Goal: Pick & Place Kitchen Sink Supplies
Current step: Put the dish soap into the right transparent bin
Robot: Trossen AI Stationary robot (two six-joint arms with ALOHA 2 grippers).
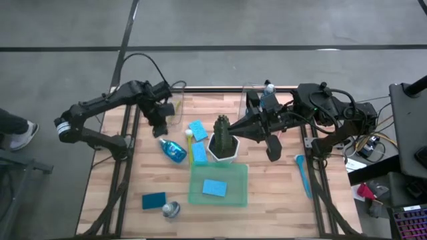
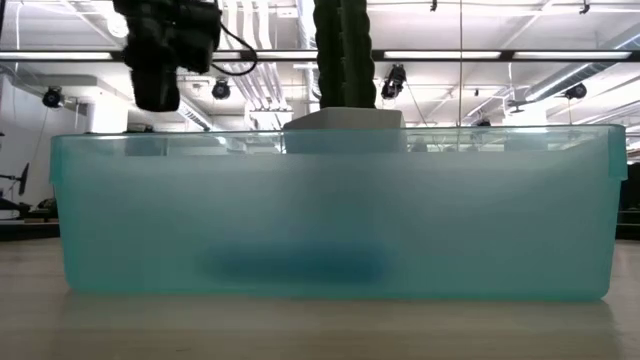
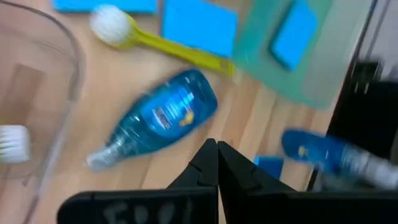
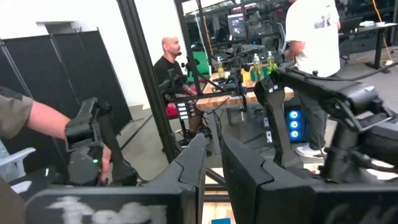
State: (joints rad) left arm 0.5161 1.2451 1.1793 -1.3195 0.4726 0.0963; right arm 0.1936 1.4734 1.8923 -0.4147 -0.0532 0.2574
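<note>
My left gripper [image 1: 162, 122] [image 3: 216, 163] is shut and empty, in the air over the table's far left, beside a clear bin [image 1: 177, 93]. Below it a clear bottle of blue liquid [image 1: 172, 151] [image 3: 163, 118] lies on its side on the wood. A yellow brush with a white head [image 1: 189, 133] [image 3: 163, 46] and two blue sponges [image 1: 197, 129] [image 1: 199, 154] lie beside the bottle. My right gripper [image 1: 273, 151] [image 4: 214, 160] hangs right of the potted plant [image 1: 223, 140], open by a narrow gap and empty.
A green tray [image 1: 200, 198] [image 2: 330, 215] near the table's near edge holds one blue sponge [image 1: 214, 187]. A darker sponge [image 1: 153, 200] and a second bottle [image 1: 171, 210] lie at the near left. A blue brush [image 1: 303, 175] lies at the right. Another bottle [image 1: 269, 90] stands in the far clear bin. People are in the room beyond.
</note>
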